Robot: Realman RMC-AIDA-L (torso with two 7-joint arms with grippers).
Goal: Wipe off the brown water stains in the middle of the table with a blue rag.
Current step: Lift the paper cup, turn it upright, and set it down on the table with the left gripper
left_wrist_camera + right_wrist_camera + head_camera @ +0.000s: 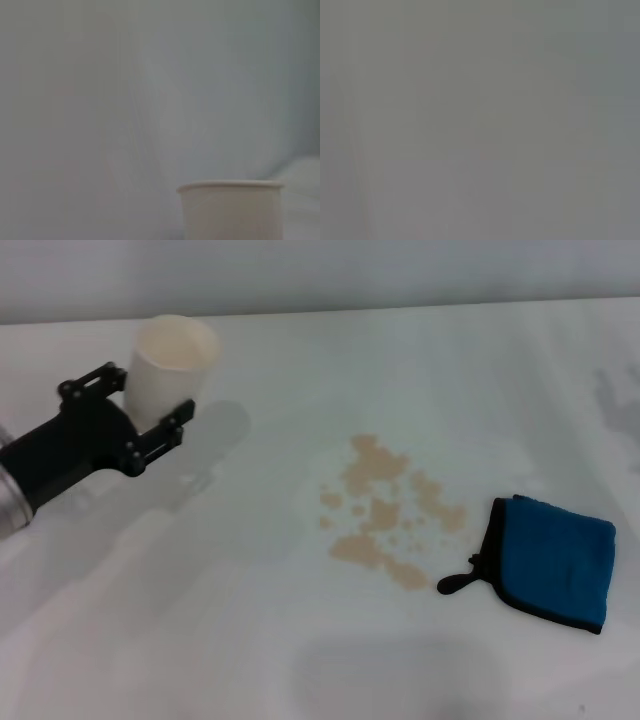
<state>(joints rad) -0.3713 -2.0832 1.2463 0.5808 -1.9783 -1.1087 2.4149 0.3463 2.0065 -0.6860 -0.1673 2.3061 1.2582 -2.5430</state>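
Wiping has not begun, judging by how things lie. Nearest the robot, the large, plain white table (200, 640) is bare along its front edge. A little farther out, at about four o'clock from the table's middle, lies the blue rag (553, 561), a folded, roughly square bright blue cloth with black edging and a small black loop tab pointing toward the spill. It rests flat, untouched by any claw, just beside the mess but not on it.

At the centre sit the brown water stains (385, 510), a cluster of small, irregular tan-brown blotches, spread about as wide as the rag and showing no smearing.

Farther back, at about ten o'clock, the left gripper (150, 405), a black two-fingered claw, is closed around a white paper cup (165, 365), holding it upright and seemingly a little above the tabletop, well apart from both stains and rag. The left wrist view shows that cup's rim close up.

The right gripper is nowhere in view; its wrist camera shows only a blank grey field.

So everything remains: picking up the rag, carrying it to the stains, and rubbing them away.
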